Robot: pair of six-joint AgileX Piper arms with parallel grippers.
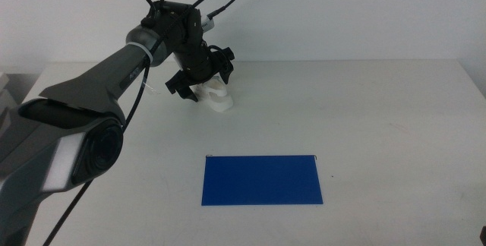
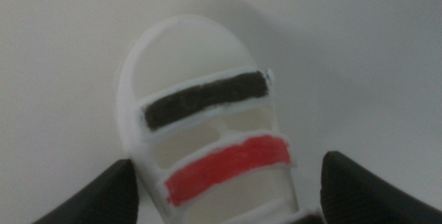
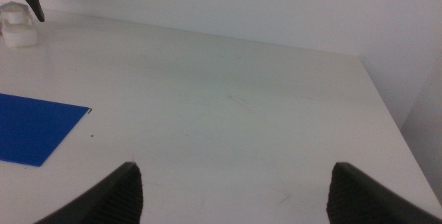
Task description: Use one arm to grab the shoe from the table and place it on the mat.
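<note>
The shoe (image 1: 215, 96), a small white sneaker with a black and a red strap, stands on the white table (image 1: 364, 109) at the back left. The left arm (image 1: 114, 71) reaches over it from the left. My left gripper (image 1: 201, 79) is low over the shoe. In the left wrist view the left gripper (image 2: 231, 179) is open, one jaw on each side of the shoe (image 2: 207, 134), not closed on it. The deep-blue mat (image 1: 262, 179) lies flat near the front centre. My right gripper (image 3: 238, 182) is open and empty, out of the middle view.
The right wrist view shows the shoe (image 3: 17, 27) far off, a corner of the mat (image 3: 34, 127), and the table's right edge (image 3: 387, 106). A white wall stands behind the table.
</note>
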